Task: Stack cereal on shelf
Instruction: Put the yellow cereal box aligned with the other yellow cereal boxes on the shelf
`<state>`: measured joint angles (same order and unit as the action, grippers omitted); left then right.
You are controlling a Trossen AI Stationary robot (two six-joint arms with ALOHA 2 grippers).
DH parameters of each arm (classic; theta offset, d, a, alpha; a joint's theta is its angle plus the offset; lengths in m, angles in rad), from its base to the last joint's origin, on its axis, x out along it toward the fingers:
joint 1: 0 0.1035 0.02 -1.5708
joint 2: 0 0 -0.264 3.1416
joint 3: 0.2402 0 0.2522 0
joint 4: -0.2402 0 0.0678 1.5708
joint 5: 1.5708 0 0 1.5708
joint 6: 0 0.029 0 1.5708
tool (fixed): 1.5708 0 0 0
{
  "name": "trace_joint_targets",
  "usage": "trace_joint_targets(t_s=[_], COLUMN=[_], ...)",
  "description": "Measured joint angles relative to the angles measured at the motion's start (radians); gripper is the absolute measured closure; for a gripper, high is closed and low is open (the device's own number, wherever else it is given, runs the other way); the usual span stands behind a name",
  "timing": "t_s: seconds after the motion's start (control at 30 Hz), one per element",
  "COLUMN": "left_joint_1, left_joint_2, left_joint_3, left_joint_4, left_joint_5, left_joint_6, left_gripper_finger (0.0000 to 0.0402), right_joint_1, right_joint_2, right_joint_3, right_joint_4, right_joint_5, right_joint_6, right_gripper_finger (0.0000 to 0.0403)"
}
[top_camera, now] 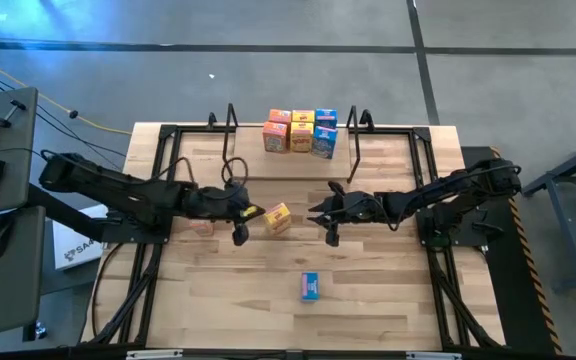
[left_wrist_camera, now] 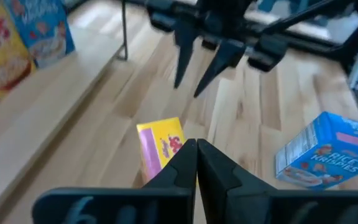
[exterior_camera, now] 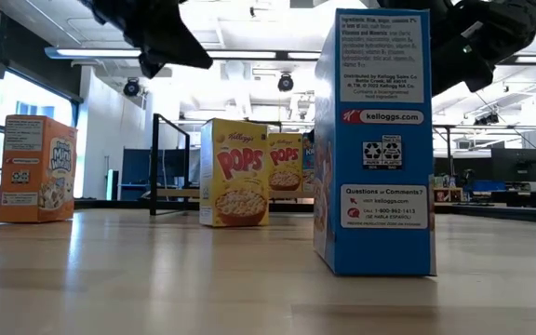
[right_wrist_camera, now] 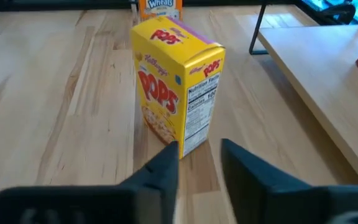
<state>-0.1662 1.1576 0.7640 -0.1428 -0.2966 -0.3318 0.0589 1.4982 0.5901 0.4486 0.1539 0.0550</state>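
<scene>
Overhead, a small yellow cardboard cereal box (top_camera: 278, 217) stood mid-table between the two dark grippers, touching neither. Left gripper (top_camera: 239, 214) sat just to its left, right gripper (top_camera: 325, 216) a little further off to its right, so the left looked nearer. The light wooden shelf board with black wire ends (top_camera: 293, 165) lay at the far side, carrying six small orange, yellow and blue boxes (top_camera: 300, 131) in a cluster at its far edge. One blue box (top_camera: 310, 286) stood alone on the near side.

Low view: blue box (exterior_camera: 373, 140) closest, yellow box (exterior_camera: 234, 171) behind, an orange box (exterior_camera: 35, 167) off left.

Left wrist: fingers (left_wrist_camera: 213, 165) clenched together on nothing, yellow box (left_wrist_camera: 161, 148) just beyond the tips.

Right wrist: fingers (right_wrist_camera: 165, 167) parted, empty, yellow box (right_wrist_camera: 176, 81) upright ahead, its narrow side towards them.
</scene>
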Motion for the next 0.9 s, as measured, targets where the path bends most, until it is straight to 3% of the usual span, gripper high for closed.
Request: trace_joint_targets(t_s=[0.2,0.33,0.9], left_joint_1=[-0.011,-0.006,0.050], left_joint_2=[-0.139,-0.214,-0.308], left_joint_3=[-0.115,-0.180,-0.302], left_joint_4=[0.090,0.145,0.314], left_joint_5=[-0.087,-0.161,-0.170], left_joint_6=[0.066,0.121,0.192], left_gripper_finger=[0.0400,0.0399,0.0399], right_joint_1=[0.001,0.001,-0.002], right_joint_2=[0.000,0.000,0.000], right_joint_3=[0.079,0.119,0.246], right_joint_4=[-0.132,-0.190,-0.304], right_joint_5=[0.037,0.091,0.097], right_joint_6=[0.001,-0.002,-0.009], right_gripper_finger=[0.0193,0.0151,0.0139])
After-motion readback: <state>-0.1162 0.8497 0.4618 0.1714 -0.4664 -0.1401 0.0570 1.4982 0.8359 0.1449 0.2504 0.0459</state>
